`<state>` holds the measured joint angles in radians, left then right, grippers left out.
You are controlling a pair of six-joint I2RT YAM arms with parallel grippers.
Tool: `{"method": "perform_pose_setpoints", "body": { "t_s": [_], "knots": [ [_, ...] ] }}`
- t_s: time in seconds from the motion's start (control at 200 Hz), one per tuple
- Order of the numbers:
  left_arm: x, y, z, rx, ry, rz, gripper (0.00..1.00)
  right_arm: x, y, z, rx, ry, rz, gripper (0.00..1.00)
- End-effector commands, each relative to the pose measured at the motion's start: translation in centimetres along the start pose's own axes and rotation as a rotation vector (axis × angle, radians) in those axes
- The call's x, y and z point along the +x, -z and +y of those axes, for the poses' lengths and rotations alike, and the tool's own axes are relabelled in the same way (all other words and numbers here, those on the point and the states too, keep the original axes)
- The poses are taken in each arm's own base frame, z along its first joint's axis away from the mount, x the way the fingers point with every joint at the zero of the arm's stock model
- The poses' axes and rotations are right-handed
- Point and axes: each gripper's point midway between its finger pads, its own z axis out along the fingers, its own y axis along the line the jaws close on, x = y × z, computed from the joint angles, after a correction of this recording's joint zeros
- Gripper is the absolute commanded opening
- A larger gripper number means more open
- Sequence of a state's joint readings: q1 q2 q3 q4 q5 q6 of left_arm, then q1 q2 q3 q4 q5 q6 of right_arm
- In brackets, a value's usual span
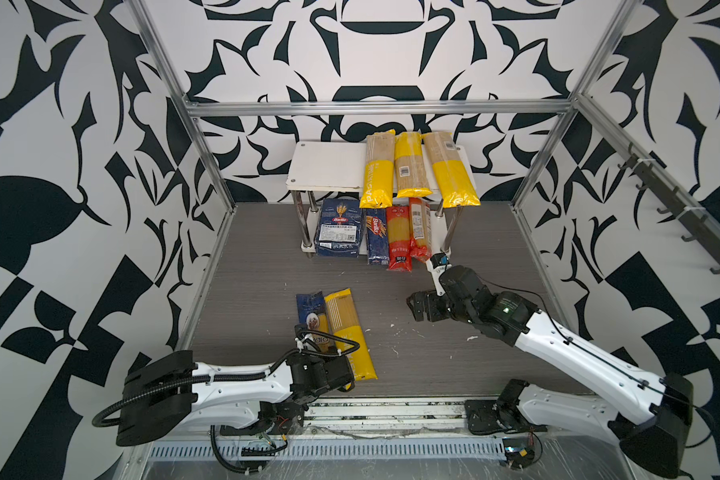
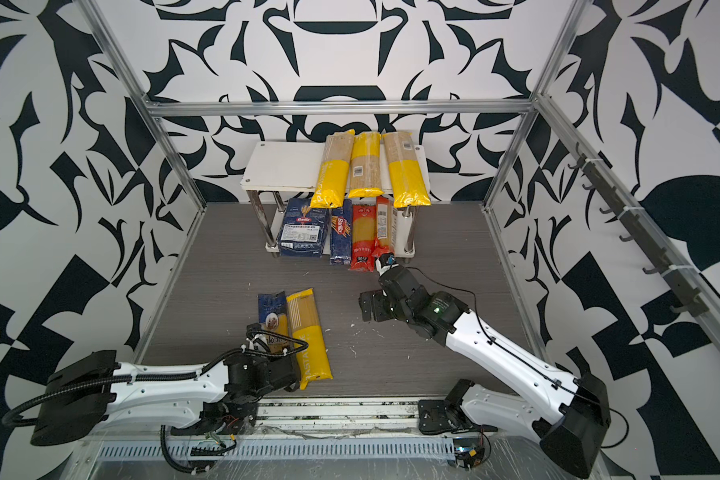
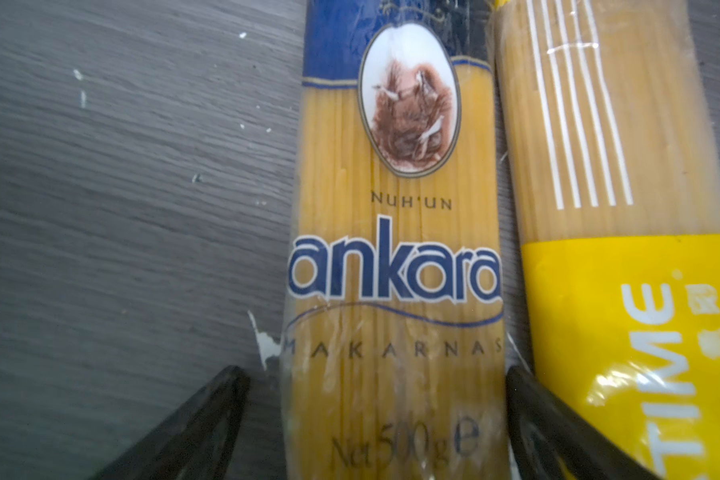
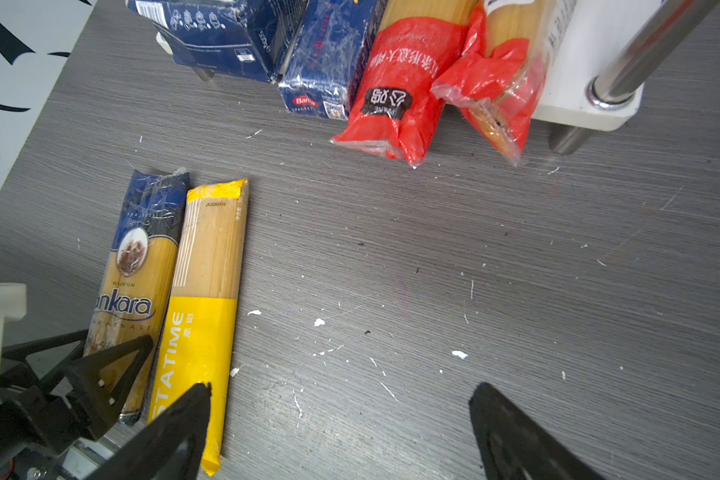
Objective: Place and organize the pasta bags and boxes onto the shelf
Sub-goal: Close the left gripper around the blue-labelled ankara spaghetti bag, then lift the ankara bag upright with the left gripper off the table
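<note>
Left gripper (image 3: 373,370) straddles the ankara bag (image 3: 391,270), well short of the shelf (image 1: 325,166), jaws wide; next, I judge, close and lift

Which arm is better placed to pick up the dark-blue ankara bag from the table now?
Left. The left arm has its open jaws on either side of the ankara bag. The right arm holds its open jaws over bare table, nearer the shelf.
</note>
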<state>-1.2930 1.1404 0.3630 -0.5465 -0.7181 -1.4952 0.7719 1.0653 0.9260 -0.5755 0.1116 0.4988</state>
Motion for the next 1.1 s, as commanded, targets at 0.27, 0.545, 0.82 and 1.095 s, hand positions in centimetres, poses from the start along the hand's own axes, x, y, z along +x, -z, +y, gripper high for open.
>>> {"method": "perform_pose_setpoints", "body": {
  "t_s": [0.27, 0.545, 0.82, 1.095],
  "knots": [
    [4.6, -2.2, 1.9, -0.097, 0.001, 0.16, 1.0, -1.2, 1.4, -0.1, 0.002, -0.017, -0.045, 1.0],
    [5.4, -2.3, 2.2, -0.105, -0.013, 0.198, 0.7, -1.1, 1.6, -0.3, 0.007, -0.016, -0.05, 1.0],
    [3.8, -0.8, 1.6, -0.07, -0.006, 0.174, 0.41, -1.1, 1.3, -0.3, 0.011, -0.011, -0.047, 1.0],
    [-1.0, 2.3, 0.7, -0.01, -0.01, 0.048, 0.13, -1.6, 2.4, -0.4, 0.019, -0.004, -0.061, 1.0]
  ]
}}
